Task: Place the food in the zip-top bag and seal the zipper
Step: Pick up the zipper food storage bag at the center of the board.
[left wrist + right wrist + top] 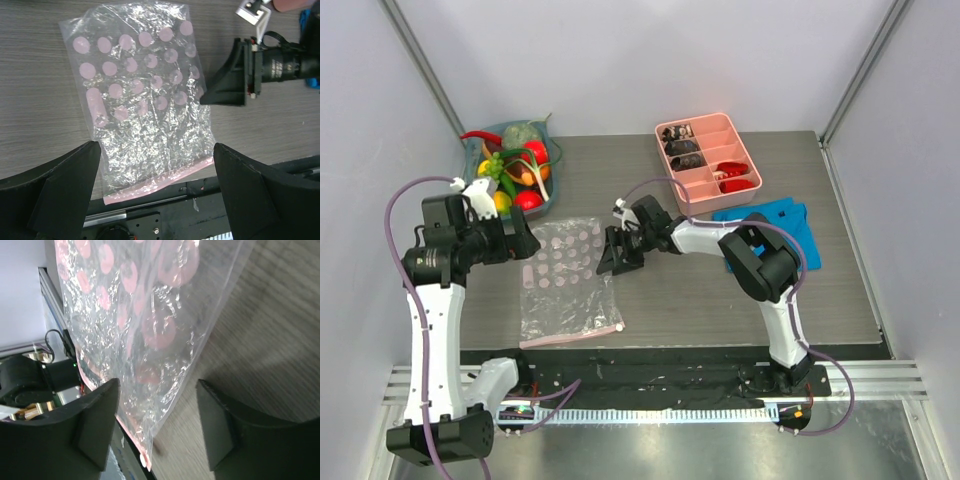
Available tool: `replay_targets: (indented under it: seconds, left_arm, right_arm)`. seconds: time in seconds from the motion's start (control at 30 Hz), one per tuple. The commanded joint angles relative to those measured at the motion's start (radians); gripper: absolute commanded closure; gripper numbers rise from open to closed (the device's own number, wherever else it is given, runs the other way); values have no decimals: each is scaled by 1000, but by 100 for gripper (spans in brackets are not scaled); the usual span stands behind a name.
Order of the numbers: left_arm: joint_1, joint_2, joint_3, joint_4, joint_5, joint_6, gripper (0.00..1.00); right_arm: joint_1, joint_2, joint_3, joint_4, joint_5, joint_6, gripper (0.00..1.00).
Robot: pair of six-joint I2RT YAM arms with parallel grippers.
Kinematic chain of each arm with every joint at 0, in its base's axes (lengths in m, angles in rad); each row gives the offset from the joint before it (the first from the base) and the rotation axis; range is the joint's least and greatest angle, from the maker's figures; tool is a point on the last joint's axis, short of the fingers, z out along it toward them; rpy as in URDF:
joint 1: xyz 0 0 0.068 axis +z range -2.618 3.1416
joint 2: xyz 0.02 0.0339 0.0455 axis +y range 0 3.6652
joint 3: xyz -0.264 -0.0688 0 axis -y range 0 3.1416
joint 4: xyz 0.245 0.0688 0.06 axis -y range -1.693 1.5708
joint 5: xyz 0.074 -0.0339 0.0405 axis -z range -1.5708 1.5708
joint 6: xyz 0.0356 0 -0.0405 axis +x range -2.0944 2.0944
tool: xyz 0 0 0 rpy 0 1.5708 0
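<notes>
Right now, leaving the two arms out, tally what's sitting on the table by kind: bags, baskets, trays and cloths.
Zip-top bag: 1
Basket of toy food: 1
Pink divided tray: 1
Blue cloth: 1
Total: 4

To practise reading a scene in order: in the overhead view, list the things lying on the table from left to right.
toy food → zip-top bag → pink divided tray → blue cloth
</notes>
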Motion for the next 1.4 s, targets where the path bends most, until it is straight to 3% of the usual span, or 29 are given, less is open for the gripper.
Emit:
replay_targets:
  seconds: [0.0,0.03,0.13,0.17,0.27,0.63,0.83,0.93,1.07,1.17,1.37]
  left_arm:
    - [-1,-29,-24,46,100,16,0]
    - [-4,-32,-31,48,109,21,0]
    - [-2,-29,-41,48,138,26,0]
    - [-2,-27,-41,43,161,27,0]
    - [-2,-30,-46,51,176,27,0]
    - [-40,-3,40,75,223,122,0]
    - [-237,-26,22,95,154,357,0]
    - [-373,-46,-30,133,19,475,6]
    - [-487,-154,-243,313,-124,573,13]
    - [-518,-291,-390,428,-83,682,13]
    - [-611,-399,-511,512,-55,682,17]
  right_arm:
    - [3,46,20,90,-64,99,35]
    - [3,44,23,95,-73,111,37]
    - [0,20,17,129,-102,157,58]
    - [0,11,12,149,-122,171,73]
    - [-19,-43,3,152,-136,203,99]
    - [-186,-379,-169,252,-150,430,99]
    - [-247,-431,-201,238,-194,509,99]
    - [-259,-437,-204,273,-231,585,99]
    - [-267,-450,-247,411,-276,725,99]
    - [-281,-466,-244,399,-277,723,99]
    - [-302,-467,-264,419,-276,733,99]
